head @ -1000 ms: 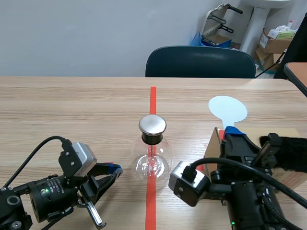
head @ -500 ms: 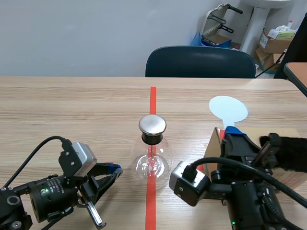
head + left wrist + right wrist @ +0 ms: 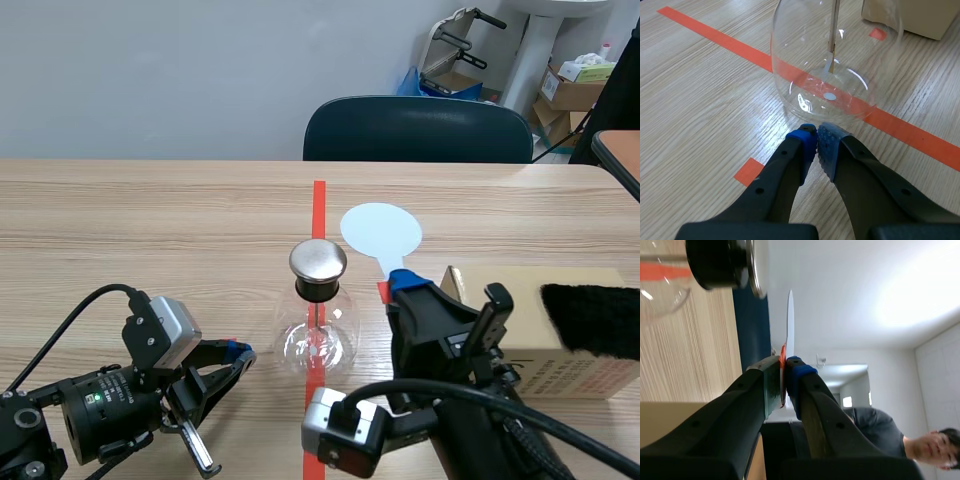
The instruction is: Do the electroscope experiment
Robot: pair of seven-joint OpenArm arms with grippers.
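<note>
Scene: right gripper (image 3: 397,287) clamps the paddle (image 3: 380,230), which is raised at 2 o'clock of the flask (image 3: 318,338) and near its cap (image 3: 318,260) but apart. This looks like the approach step, and next the paddle needs easing onto the cap. Left wrist: left gripper (image 3: 816,142) is pinched closed on nothing with the flask at its 12 o'clock, and the inner strip (image 3: 831,47) is seen here. Right wrist: the paddle is edge-on between the fingers, and this view also shows the gap to the cap.

right tool (image 3: 784,363) pinches white paddle (image 3: 790,315) beside flask cap (image 3: 722,262).

Red print on cardboard box (image 3: 562,376) illegible.
</note>
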